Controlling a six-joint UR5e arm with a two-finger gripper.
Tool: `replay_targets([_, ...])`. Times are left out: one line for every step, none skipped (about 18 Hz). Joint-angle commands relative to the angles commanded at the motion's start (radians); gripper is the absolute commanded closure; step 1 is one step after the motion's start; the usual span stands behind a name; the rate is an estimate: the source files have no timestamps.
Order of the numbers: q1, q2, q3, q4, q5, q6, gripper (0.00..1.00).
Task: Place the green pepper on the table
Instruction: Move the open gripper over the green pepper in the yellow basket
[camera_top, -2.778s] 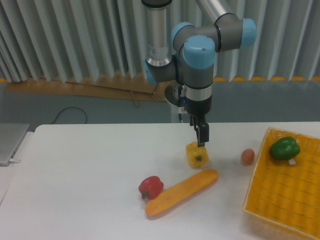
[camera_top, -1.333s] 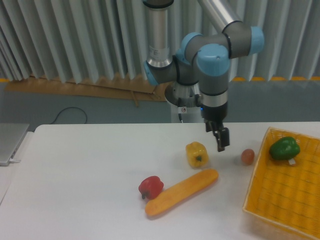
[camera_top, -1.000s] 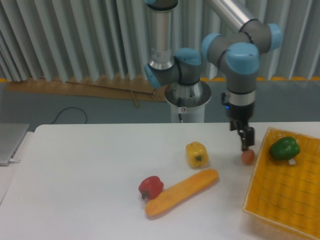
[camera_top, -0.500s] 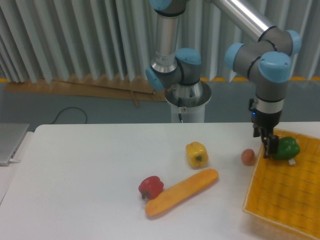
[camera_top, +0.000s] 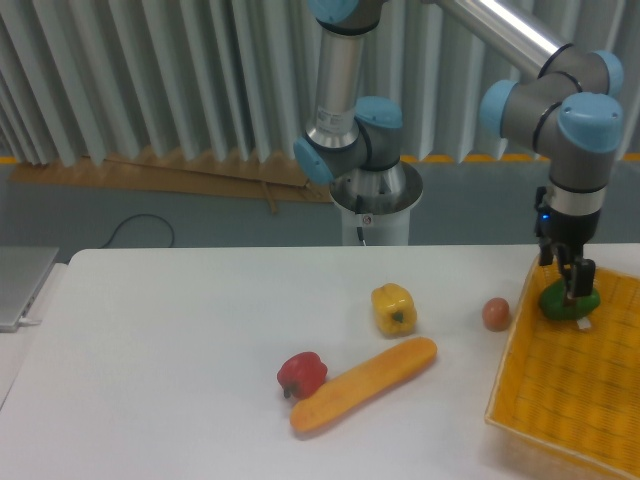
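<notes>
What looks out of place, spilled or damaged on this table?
Nothing stands out. The green pepper sits in the yellow basket under the gripper; the other vegetables lie intact on the table.

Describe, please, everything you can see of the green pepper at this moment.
The green pepper is glossy, dark green and rounded. It lies in the far corner of the yellow woven basket, resting on the weave near the rim. The gripper hangs directly over it and hides part of its top; whether the fingers touch it cannot be told. A small pale scrap shows beside it.
</notes>
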Motion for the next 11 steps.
replay_targets([-0.003,-0.002,-0.005,0.009,0.0,0.002,0.0])
replay_targets([-0.003,-0.006,-0.008,0.026,0.002,0.006,0.0])
replay_targets([-0.003,-0.017,-0.009,0.038,0.003,0.006,0.0])
replay_targets([0.002,-0.021,-0.011,0.043,0.003,0.009,0.0])
replay_targets([0.008,-0.029,-0.011,0.048,0.003,0.009,0.0])
replay_targets([0.009,-0.034,-0.012,0.057,0.003,0.009,0.0])
replay_targets([0.011,-0.037,-0.014,0.066,0.003,0.009,0.0])
replay_targets([0.014,-0.043,-0.014,0.072,0.003,0.009,0.0])
replay_targets([0.015,-0.049,-0.012,0.074,0.003,0.008,0.0])
replay_targets([0.015,-0.055,-0.011,0.081,0.003,0.008,0.0])
replay_targets([0.015,-0.063,-0.011,0.095,0.003,0.009,0.0])
